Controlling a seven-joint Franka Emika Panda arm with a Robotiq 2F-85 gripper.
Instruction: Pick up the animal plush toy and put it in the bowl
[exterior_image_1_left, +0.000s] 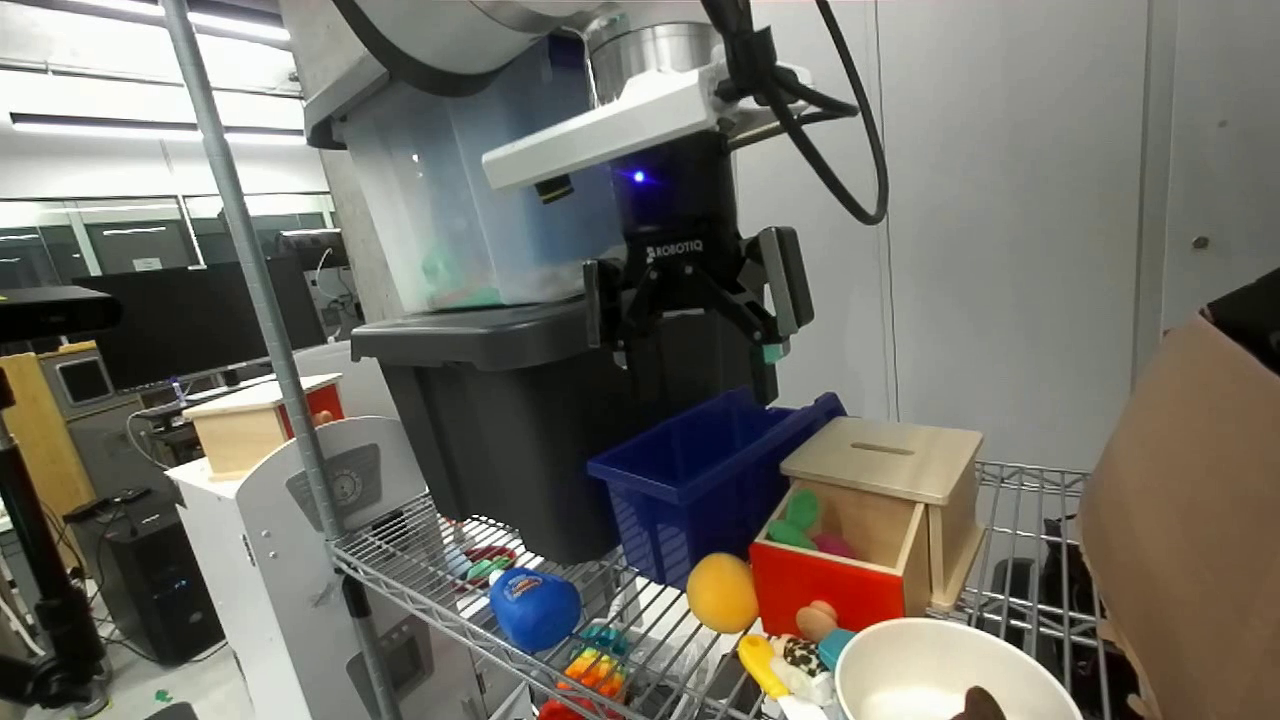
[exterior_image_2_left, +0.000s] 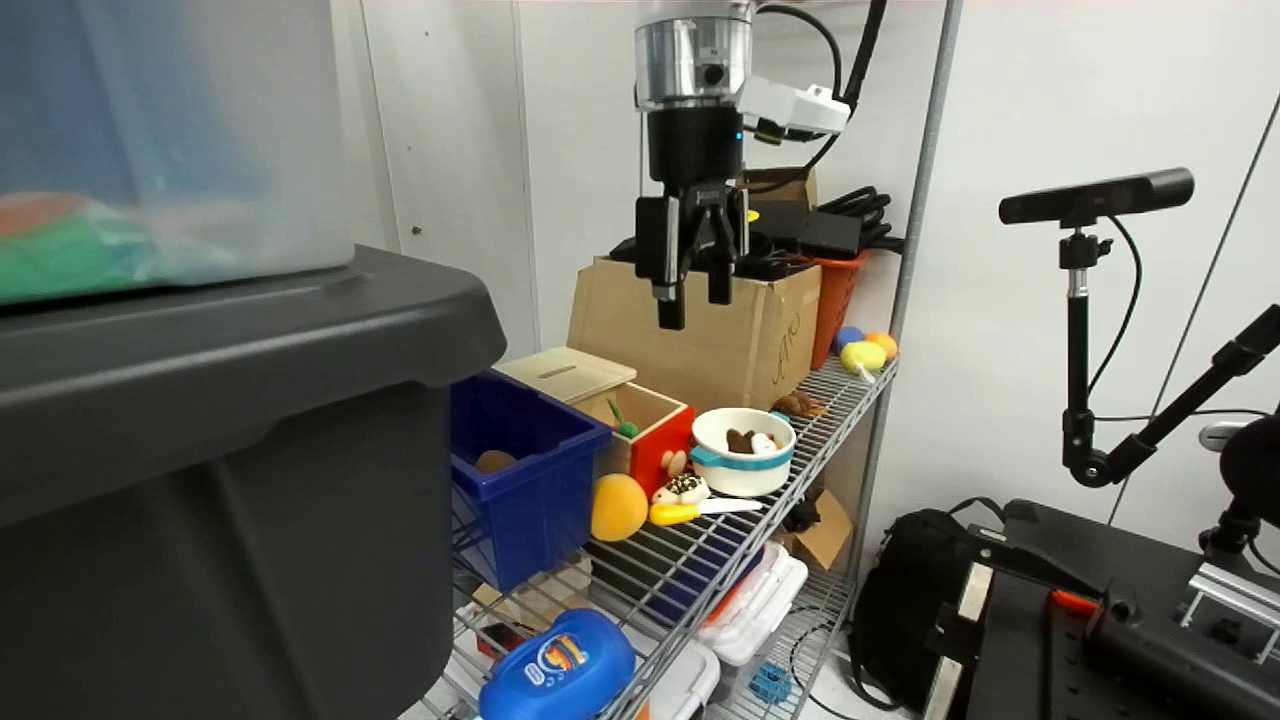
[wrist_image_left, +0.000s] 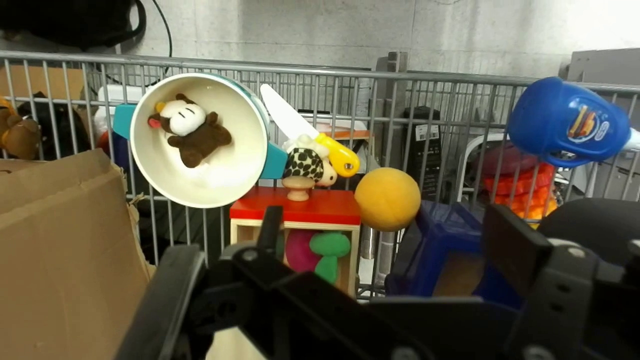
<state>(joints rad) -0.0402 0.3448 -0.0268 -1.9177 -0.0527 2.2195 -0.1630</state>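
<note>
Your gripper (exterior_image_2_left: 696, 302) hangs with jaws spread, holding nothing, well apart from the bowl (wrist_image_left: 227, 175), probably because the animal plush toy (wrist_image_left: 197, 137) already lies inside it, where the round wall should keep it from straying.

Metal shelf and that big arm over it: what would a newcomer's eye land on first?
Probably the black pincer, hanging open above the wire shelf. Next, perhaps the brown-and-white plush toy lying inside the cream bowl. Then come the bright colours: the blue bottle near the shelf's edge and the orange-yellow ball beside the red-fronted wooden box.
</note>
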